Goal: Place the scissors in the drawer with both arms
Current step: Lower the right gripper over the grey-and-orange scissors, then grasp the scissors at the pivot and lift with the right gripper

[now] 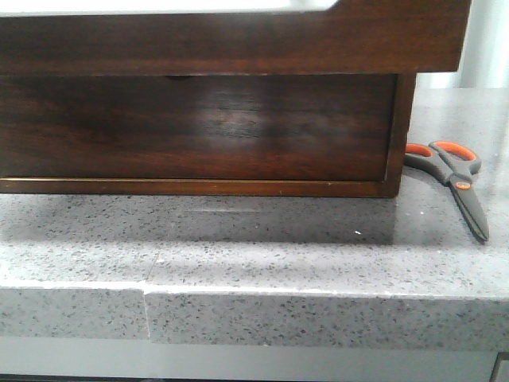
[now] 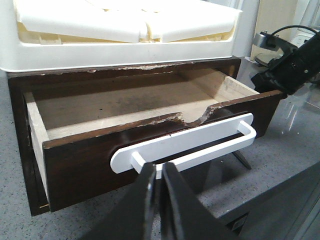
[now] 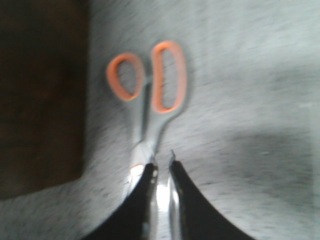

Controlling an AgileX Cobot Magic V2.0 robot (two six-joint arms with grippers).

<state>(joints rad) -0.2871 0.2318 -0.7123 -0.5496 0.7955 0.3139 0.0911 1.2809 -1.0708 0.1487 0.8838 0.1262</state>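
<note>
The small grey-handled scissors with orange-lined finger loops (image 1: 455, 181) are seen lying flat on the speckled grey stone table (image 1: 238, 239), just beside the right-hand corner of the dark reddish-brown wooden cabinet (image 1: 199, 127), blades pointing toward the table's front edge.

In the left wrist view, the wide dark wooden drawer (image 2: 100, 160) is shown pulled out, its pale wooden interior exposed and its top front edge chipped. A flat white bar handle (image 2: 185, 145) is fixed across its front. The left gripper (image 2: 157, 175) is placed just below that handle, its black jaws nearly together with only a thin gap and nothing gripped between them. A white plastic tray (image 2: 125, 50) rests on top of the cabinet, and the other black arm (image 2: 290, 70) is visible beyond the drawer's far corner.

In the blurred right wrist view, the right gripper (image 3: 161, 175) is positioned over the scissors (image 3: 150, 95), its jaws nearly together well above the blades. The blades are not clamped.
</note>
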